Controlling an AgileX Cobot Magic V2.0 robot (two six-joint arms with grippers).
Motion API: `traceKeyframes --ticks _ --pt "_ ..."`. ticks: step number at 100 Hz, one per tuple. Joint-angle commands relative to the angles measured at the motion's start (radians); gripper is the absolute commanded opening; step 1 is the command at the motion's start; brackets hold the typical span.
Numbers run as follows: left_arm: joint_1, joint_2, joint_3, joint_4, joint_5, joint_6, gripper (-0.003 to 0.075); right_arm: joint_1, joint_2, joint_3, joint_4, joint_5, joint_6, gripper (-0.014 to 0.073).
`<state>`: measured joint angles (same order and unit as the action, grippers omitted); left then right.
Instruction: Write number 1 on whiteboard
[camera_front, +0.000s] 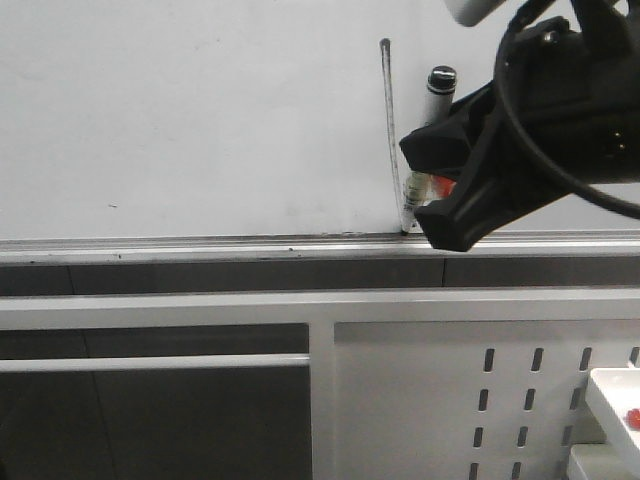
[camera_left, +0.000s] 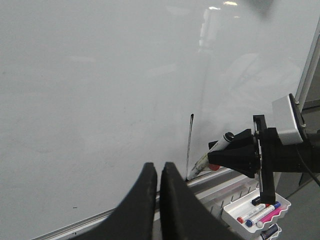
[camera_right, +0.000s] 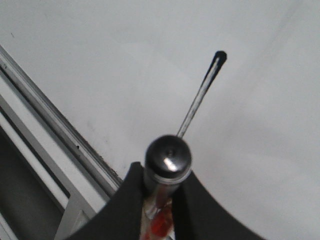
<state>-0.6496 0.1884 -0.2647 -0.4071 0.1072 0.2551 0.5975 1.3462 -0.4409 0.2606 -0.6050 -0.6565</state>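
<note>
- Risk sits at the tip: my marker (camera_front: 425, 150) is down at the foot of the number 1 (camera_front: 390, 130), just above the silver rail (camera_front: 200, 243); if I drag any lower, the nib catches the rail and smears the stroke's end.
- Lift-off is the other hazard; pulling away at a slant rather than straight off the whiteboard (camera_front: 180, 110) would leave a tail on the stroke and spoil the digit.
- Slip seems unlikely but possible; pressure on the nib could push the barrel back through my pads.
- My right gripper (camera_right: 160, 200) is clamped on the marker, reaching in from the right, the barrel leaning with its butt up and away from the board and its nib against the surface.
- My left gripper (camera_left: 159, 200) hangs back from the board, fingers pressed together and empty, pointing at the stroke's base; the tray of spare markers (camera_left: 255, 212) lies under my right arm.
</note>
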Motion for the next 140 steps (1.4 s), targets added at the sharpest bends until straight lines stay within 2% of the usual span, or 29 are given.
traceKeyframes --ticks 1,13,24,32,38,45,50,55,60,76,88,105,140 --pt "0.002 0.008 -0.029 -0.013 -0.071 -0.012 -0.002 -0.022 -0.007 -0.026 0.048 -0.101 -0.031 -0.0078" --pt "0.002 0.008 -0.029 -0.034 -0.069 -0.012 -0.002 0.011 -0.062 -0.026 0.048 -0.084 -0.029 -0.0077" --pt "0.002 0.008 -0.029 -0.077 -0.06 -0.012 -0.002 0.121 -0.198 -0.031 0.048 0.011 -0.029 -0.0077" --pt "0.002 0.008 -0.036 -0.092 -0.032 -0.012 -0.0019 0.218 -0.311 -0.054 0.048 0.173 -0.029 -0.0077" --pt "0.002 0.008 -0.062 -0.09 0.041 -0.008 -0.0011 0.281 -0.396 -0.094 0.048 0.323 -0.029 -0.0077" --pt "0.002 0.027 -0.116 -0.075 0.172 0.028 0.0049 0.324 -0.461 -0.157 0.062 0.51 -0.029 -0.0077" --pt "0.002 0.056 -0.165 -0.068 0.272 0.087 0.0117 0.334 -0.488 -0.205 0.064 0.625 -0.029 -0.0077" --pt "0.002 0.095 -0.217 -0.07 0.355 0.157 0.0195 0.334 -0.502 -0.253 0.064 0.695 -0.029 -0.0077" --pt "0.002 0.146 -0.271 -0.083 0.425 0.231 0.024 0.334 -0.502 -0.301 0.064 0.742 -0.029 -0.0077" --pt "0.002 0.314 -0.442 -0.231 0.599 0.561 0.0239 0.346 -0.451 -0.455 0.064 0.852 -0.031 -0.0077" --pt "0.002 0.444 -0.522 -0.303 0.665 0.66 0.024 0.397 -0.383 -0.551 0.064 0.915 -0.082 -0.0077" --pt "0.002 0.558 -0.578 -0.322 0.684 0.683 0.024 0.469 -0.3 -0.611 0.062 0.914 -0.117 -0.0077" --pt "0.002 0.576 -0.581 -0.361 0.684 0.707 0.024 0.477 -0.272 -0.609 0.064 0.84 -0.117 -0.0077"
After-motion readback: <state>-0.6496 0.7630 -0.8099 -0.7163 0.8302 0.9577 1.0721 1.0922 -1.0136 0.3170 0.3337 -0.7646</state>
